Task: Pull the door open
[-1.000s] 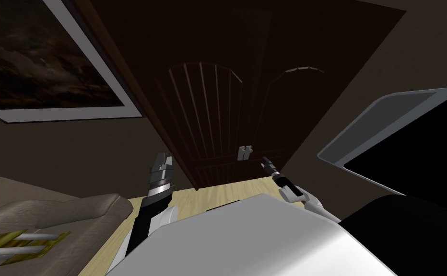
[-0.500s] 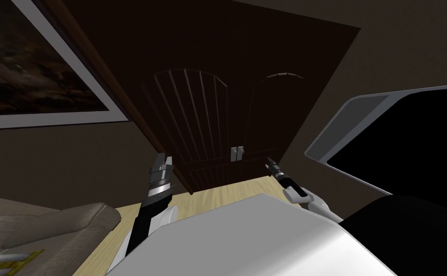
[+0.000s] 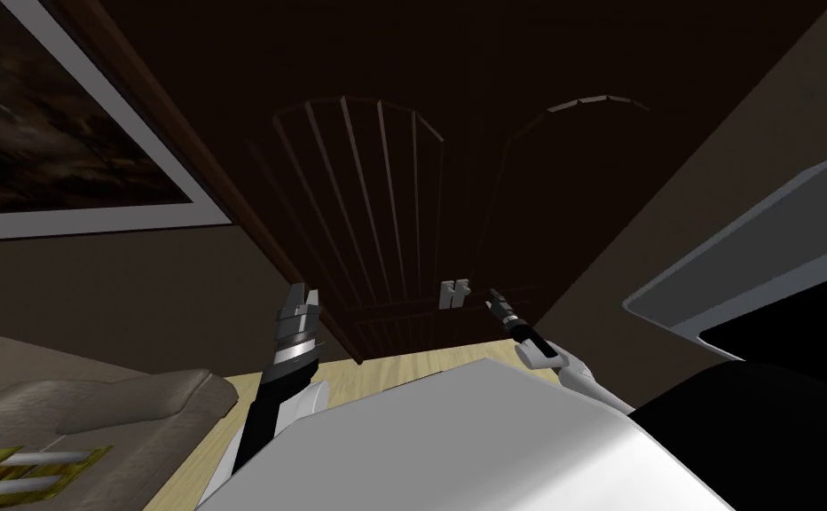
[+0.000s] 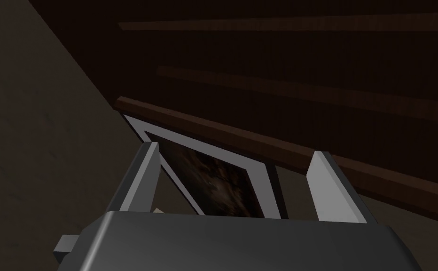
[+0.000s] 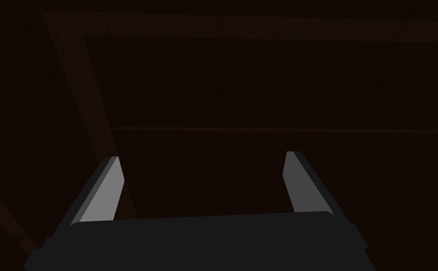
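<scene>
The dark brown double door [image 3: 385, 222] stands shut straight ahead of the robot, its 2 pale handles [image 3: 452, 291] side by side where the 2 leaves meet, low on the door. Since 0.5 s ago the whole head view has shifted and the door fills more of it, so the robot itself has moved closer and turned a little. The handles now sit nearer the right claw [image 3: 492, 299] than they did then. The claw is just beside them on the right-hand leaf, not yet touching. This reads as the tail of the approach: the grasp is still to come, and the claw probably needs a small sideways correction toward the handle. The head view gives that layout. The right wrist view adds that the fingers [image 5: 101, 193] are spread apart and released, with nothing but flat dark door panelling between them. The left claw [image 3: 301, 294] is raised by the door's left frame, and its wrist view shows its fingers [image 4: 140, 181] spread and holding nothing. Further out, the head view shows a framed picture [image 3: 57, 124] on the left wall, a sofa [image 3: 110, 404] below it and a strip of pale wooden floor [image 3: 385, 365].
</scene>
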Motion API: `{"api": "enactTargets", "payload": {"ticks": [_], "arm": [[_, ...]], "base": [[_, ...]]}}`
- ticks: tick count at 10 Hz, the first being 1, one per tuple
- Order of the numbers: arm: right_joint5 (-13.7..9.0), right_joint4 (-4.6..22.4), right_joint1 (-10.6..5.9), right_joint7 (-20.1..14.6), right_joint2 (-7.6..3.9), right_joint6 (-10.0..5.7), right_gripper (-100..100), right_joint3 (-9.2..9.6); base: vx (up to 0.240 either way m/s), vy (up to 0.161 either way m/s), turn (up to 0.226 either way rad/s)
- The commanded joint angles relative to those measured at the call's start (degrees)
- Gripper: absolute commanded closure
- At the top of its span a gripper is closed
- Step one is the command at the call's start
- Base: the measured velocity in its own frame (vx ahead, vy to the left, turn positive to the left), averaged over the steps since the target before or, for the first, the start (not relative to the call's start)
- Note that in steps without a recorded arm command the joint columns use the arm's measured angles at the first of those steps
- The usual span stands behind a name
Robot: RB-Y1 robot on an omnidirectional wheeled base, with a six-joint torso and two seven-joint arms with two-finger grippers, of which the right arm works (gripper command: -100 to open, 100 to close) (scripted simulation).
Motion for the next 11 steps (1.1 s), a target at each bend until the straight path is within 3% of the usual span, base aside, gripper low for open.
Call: {"api": "enactTargets", "payload": {"ticks": [1, 2, 3, 4, 9, 11], "arm": [[0.5, 0.7, -1.68, -0.5, 0.41, -0.90, -100, 1.27], [0.7, 0.2, -2.26, -0.5, 0.79, -0.96, -100, 1.77], [0.6, 0.3, -1.64, -0.4, 0.64, -0.96, -100, 1.42], [0.6, 0.3, -1.64, -0.4, 0.64, -0.96, 100, 1.42], [0.6, 0.3, -1.64, -0.4, 0.64, -0.96, 100, 1.42], [0.3, 0.9, -0.62, -0.5, 0.15, -0.94, 100, 1.12]], "base": [[0.179, 0.193, 0.180], [0.177, 0.209, 0.167], [0.081, 0.092, 0.028], [-0.010, -0.009, -0.028], [-0.015, -0.012, 0.009], [-0.081, -0.124, -0.123]]}}
